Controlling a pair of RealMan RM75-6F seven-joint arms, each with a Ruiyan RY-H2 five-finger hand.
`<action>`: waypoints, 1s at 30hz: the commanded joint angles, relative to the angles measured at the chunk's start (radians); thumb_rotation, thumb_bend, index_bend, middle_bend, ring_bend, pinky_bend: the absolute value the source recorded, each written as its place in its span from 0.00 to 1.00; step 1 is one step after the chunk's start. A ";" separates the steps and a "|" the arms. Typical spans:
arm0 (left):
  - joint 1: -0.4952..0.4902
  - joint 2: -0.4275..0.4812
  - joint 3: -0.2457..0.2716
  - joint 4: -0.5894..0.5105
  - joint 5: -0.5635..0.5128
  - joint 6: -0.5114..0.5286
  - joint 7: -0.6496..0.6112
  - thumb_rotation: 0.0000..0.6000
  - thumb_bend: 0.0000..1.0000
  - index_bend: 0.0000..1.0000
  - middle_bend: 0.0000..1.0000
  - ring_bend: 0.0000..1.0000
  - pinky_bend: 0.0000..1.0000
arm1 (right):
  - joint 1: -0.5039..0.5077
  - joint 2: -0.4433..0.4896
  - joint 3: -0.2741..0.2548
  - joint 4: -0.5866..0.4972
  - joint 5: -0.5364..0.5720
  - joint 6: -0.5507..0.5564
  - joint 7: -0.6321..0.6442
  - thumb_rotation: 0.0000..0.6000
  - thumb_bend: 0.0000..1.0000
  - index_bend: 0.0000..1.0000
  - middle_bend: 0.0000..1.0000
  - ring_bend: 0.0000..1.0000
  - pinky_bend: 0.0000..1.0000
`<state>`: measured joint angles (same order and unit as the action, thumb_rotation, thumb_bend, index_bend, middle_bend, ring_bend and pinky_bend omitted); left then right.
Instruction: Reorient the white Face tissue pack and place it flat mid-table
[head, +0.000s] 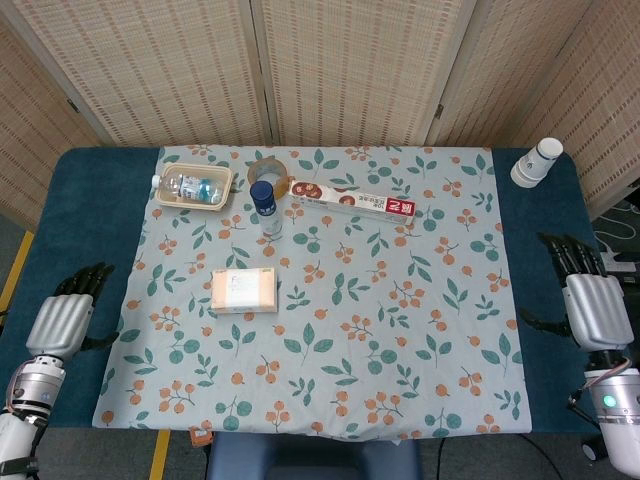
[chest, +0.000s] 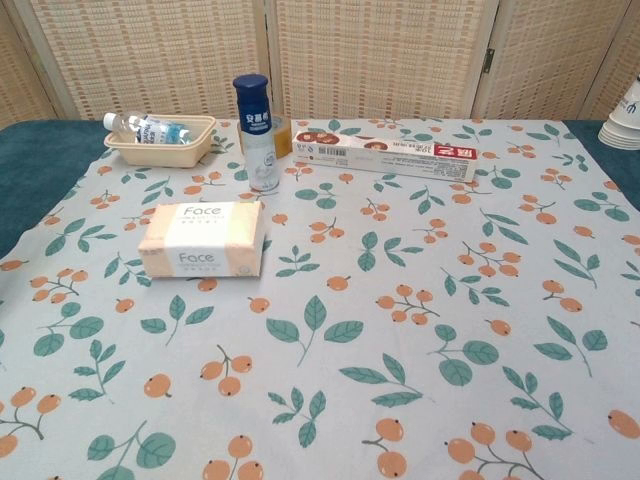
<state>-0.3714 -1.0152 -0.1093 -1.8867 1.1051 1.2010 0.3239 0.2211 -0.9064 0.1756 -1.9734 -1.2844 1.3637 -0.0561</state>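
Woven screens (head: 360, 60) back a table (head: 40, 240) covered by a leaf-and-berry cloth (head: 400, 330).

**Task item.** Tissue pack (chest: 203, 239) lies left of table centre, broad face up, "Face" printed on top and on the front side. It stands apart from all other items. Nothing touches it.

**Other items.**
- Bottle (chest: 257, 130), upright, blue cap, just behind the pack.
- Tray (chest: 163, 140) at rear left, holding a small bottle on its side.
- Baking paper box (chest: 385, 153), lying flat at rear centre.
- Cups (head: 536, 162), stacked upside down at the rear right corner.

**Hands.** Head view only.
- Left hand (head: 66, 318) sits at the left table edge, fingers extended and slightly spread, holding nothing.
- Right hand (head: 590, 302) sits at the right edge, fingers apart, holding nothing.

Both are well apart from the pack. The grasp appears not yet begun.

**Hazards (judgement).**
1. The pack is soft. A grip on 1 corner may let it sag or slip during rotation.
2. The bottle stands close behind. A reach from the left that overshoots may tip it.
3. Fingers dragging low may bunch the cloth and shift nearby items.
4. A release with the pack tilted may leave it on its edge, not flat.
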 joint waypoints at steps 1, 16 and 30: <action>0.004 -0.008 -0.005 0.002 -0.003 0.014 -0.004 1.00 0.18 0.00 0.00 0.00 0.12 | 0.001 0.001 -0.001 -0.001 0.000 -0.004 0.000 1.00 0.11 0.07 0.08 0.00 0.07; 0.014 -0.034 -0.010 0.050 0.050 0.039 -0.060 1.00 0.18 0.00 0.00 0.00 0.13 | 0.010 0.002 -0.007 -0.007 -0.008 -0.027 -0.010 1.00 0.11 0.08 0.08 0.00 0.07; 0.046 -0.100 -0.029 0.091 0.093 0.132 -0.114 1.00 0.18 0.00 0.01 0.00 0.13 | 0.043 0.003 -0.020 -0.010 -0.017 -0.095 -0.026 1.00 0.11 0.09 0.08 0.00 0.07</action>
<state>-0.3368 -1.0810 -0.1266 -1.8132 1.1707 1.2874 0.2415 0.2570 -0.9040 0.1620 -1.9813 -1.2977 1.2845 -0.0739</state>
